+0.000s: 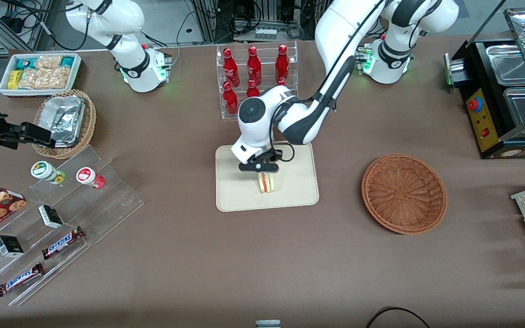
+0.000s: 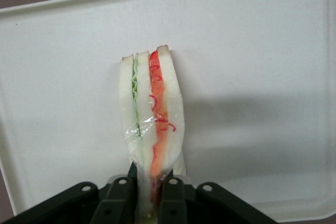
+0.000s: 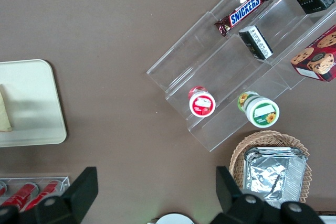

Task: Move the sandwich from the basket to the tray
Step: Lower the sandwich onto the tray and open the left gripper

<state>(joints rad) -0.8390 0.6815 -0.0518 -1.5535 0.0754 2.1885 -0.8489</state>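
Where the working arm bends down over the middle of the counter (image 1: 198,255), its black tool (image 1: 259,171) hangs above the tray (image 1: 294,191), clamped narrowly on the sandwich (image 1: 266,182); the wedge stands on edge in the tray's middle, and whether its lower edge touches the surface cannot be told; in the left wrist view the two dark fingers (image 2: 118,203) pinch the sandwich (image 2: 152,114) at one end, squeezing the pale, soft bread slices together; a clear, crinkled film wraps it, with a red layer and a thin green one showing between the cream slices; the tray (image 2: 262,51) is smooth, matte, cream-beige, rectangular with rounded corners and a low raised rim. The basket (image 1: 404,193), round, shallow and woven of reddish-brown wicker in radiating ribs, sits well apart from the tray, toward the working arm's end of the brown cloth-like counter; nothing lies in it.
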